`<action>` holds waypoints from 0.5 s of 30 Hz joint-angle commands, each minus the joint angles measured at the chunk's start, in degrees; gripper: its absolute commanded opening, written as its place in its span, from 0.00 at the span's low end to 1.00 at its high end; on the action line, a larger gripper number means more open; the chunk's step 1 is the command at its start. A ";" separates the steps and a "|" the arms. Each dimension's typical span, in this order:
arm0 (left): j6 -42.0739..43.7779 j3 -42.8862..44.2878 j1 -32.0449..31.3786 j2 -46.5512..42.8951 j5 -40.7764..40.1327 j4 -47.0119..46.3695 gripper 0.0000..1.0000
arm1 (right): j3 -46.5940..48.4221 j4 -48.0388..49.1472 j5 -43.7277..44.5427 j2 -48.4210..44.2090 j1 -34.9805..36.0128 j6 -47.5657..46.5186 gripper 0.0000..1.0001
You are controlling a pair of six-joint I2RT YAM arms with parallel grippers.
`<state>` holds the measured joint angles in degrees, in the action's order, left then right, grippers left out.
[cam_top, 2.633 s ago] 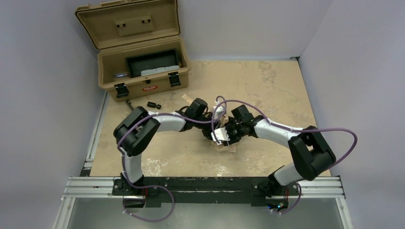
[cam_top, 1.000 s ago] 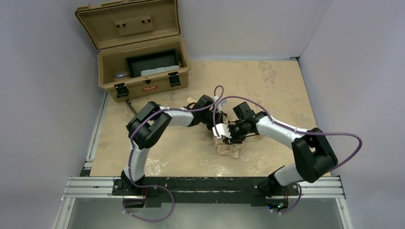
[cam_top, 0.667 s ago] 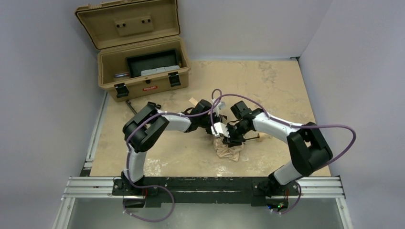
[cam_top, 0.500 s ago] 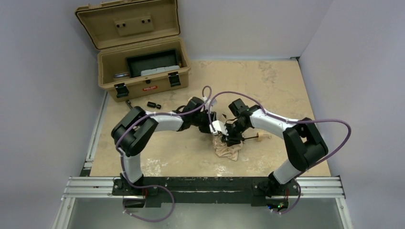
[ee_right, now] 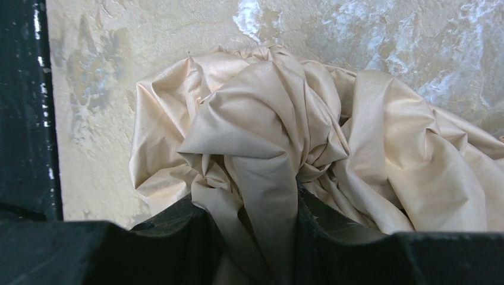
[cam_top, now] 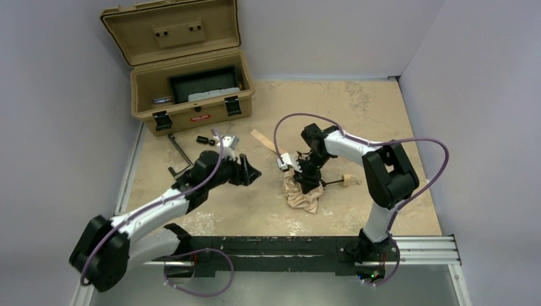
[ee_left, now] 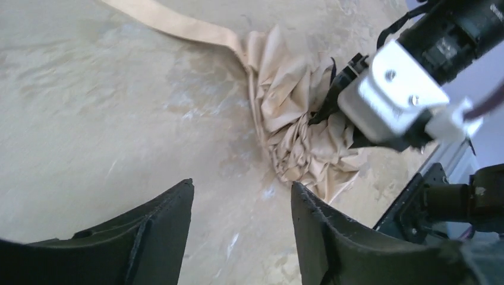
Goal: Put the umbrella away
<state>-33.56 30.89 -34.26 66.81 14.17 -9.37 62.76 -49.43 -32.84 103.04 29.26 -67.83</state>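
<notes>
The umbrella (cam_top: 301, 194) is a crumpled beige fabric bundle on the table's middle, with its pale wooden handle (cam_top: 348, 181) sticking out to the right on a thin dark shaft. My right gripper (cam_top: 305, 176) is down on the bundle's far end. In the right wrist view it (ee_right: 252, 199) is shut on a fold of the umbrella fabric (ee_right: 267, 107). My left gripper (cam_top: 251, 172) is open and empty, left of the bundle and apart from it. In the left wrist view it (ee_left: 242, 187) is above bare table, with the umbrella (ee_left: 297, 119) ahead.
An open tan hard case (cam_top: 191, 95) with a black tray stands at the back left. A hex key (cam_top: 180, 148) and a small black cylinder (cam_top: 204, 139) lie in front of it. A beige strip (cam_top: 263, 139) runs from the umbrella toward the back left.
My left arm has let go, drawn back to the left and raised away from the umbrella. My right gripper stays on the fabric and has shifted slightly.
</notes>
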 commanded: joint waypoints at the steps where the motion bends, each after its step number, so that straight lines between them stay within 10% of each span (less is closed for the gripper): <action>1: 3.30 -15.27 -0.09 -16.72 -12.54 -11.56 0.85 | -0.57 -3.21 3.84 11.98 0.49 -2.12 0.05; 4: 2.10 -24.88 0.31 -24.33 -12.55 -23.62 1.00 | 2.10 -6.23 3.03 15.64 0.45 -2.03 0.05; 8: 14.76 -22.88 -1.58 -21.65 5.57 -26.43 0.86 | 4.46 -6.62 3.10 18.90 0.38 -0.71 0.05; 15: 45.23 -15.13 -17.86 -13.17 0.24 -20.82 0.87 | 6.72 -6.16 3.69 20.40 0.40 1.16 0.06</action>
<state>-9.45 8.60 -46.85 49.54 13.54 -29.45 73.71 -62.63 -41.12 115.52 28.12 -66.78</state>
